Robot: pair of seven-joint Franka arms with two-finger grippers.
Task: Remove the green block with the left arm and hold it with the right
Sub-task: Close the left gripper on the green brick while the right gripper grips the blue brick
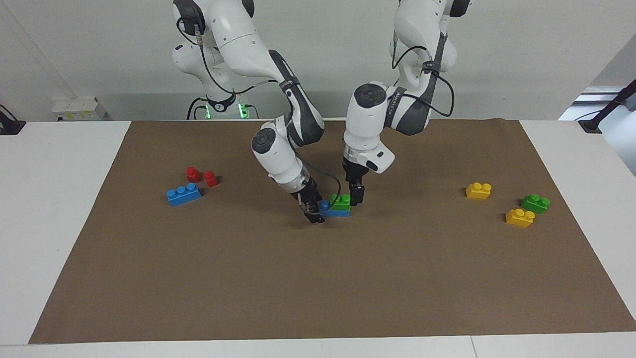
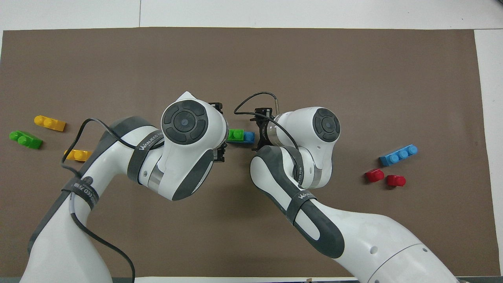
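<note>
The brown mat point(image 1: 318, 288) covers most of the white table point(image 1: 59, 209), leaving bare white strips at both ends and along the edge farthest from the robots. The wide half of the mat far from the robots carries nothing, so there is free room there; the band near the arms' bases is open too.

The green block point(image 1: 341, 201) sits mid-mat, stacked on a blue brick point(image 1: 336, 213), whose one uncovered stud points toward the right arm's end. The left gripper point(image 1: 356, 195) is still well above the table by the green block's end toward the left arm, with its jaws apart; whether a finger touches the block cannot be told. The right gripper point(image 1: 314, 213) is low at the blue brick's bare-stud end, tilted in from the right arm's end. It is spread, not clamped. From overhead, both wrists crowd the stack, so only a short piece of green and blue shows between them.

Toward the right arm's end, well apart from the stack, lie a loose blue brick point(image 1: 184, 194) and two red pieces point(image 1: 201, 176) a little nearer the robots. Toward the left arm's end lie two yellow bricks point(image 1: 478, 190) and a second green block point(image 1: 535, 203), close to the mat's edge.

A plain pale wall stands by the arm bases.
</note>
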